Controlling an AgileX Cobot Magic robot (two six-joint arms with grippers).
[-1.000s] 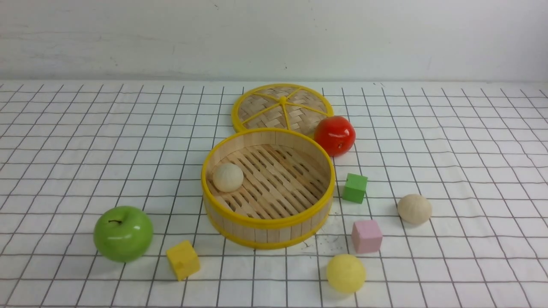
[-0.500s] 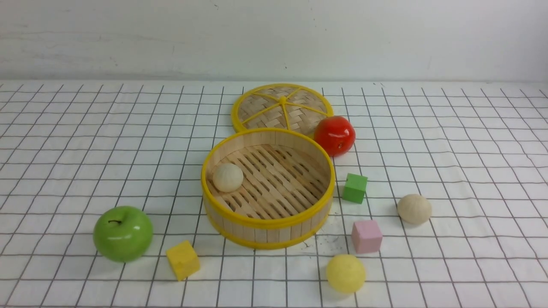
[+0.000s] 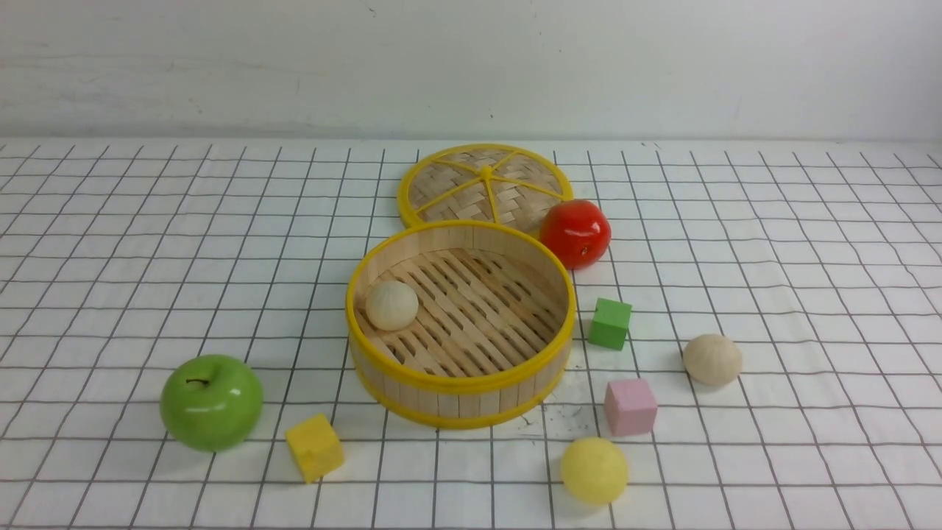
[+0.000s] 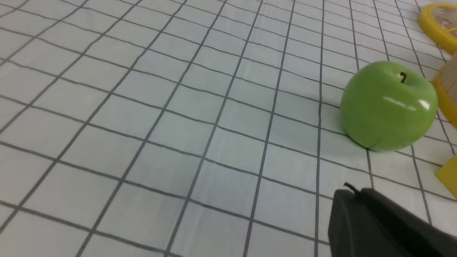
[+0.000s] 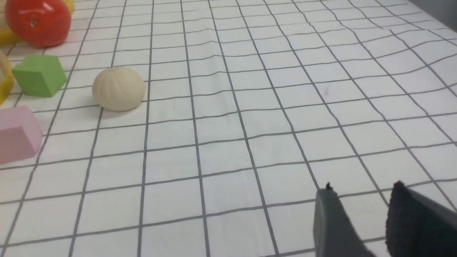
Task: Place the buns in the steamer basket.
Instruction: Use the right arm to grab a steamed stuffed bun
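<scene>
The steamer basket (image 3: 458,382) stands mid-table with one cream bun (image 3: 391,305) inside, by its left wall. A second cream bun (image 3: 712,359) (image 5: 118,88) lies on the cloth to the basket's right. The pale yellow bun (image 3: 594,470) sits near the front edge. Neither arm shows in the front view. My left gripper (image 4: 351,192) is shut and empty, low over the cloth short of the green apple (image 4: 389,105). My right gripper (image 5: 362,191) is open with nothing between its fingers, well away from the cream bun on the cloth.
The woven lid (image 3: 484,184) lies behind the basket, with a red fruit (image 3: 575,232) beside it. The green apple (image 3: 211,402) and a yellow cube (image 3: 314,447) sit front left. A green cube (image 3: 610,323) and a pink cube (image 3: 630,406) lie between the basket and the outer buns.
</scene>
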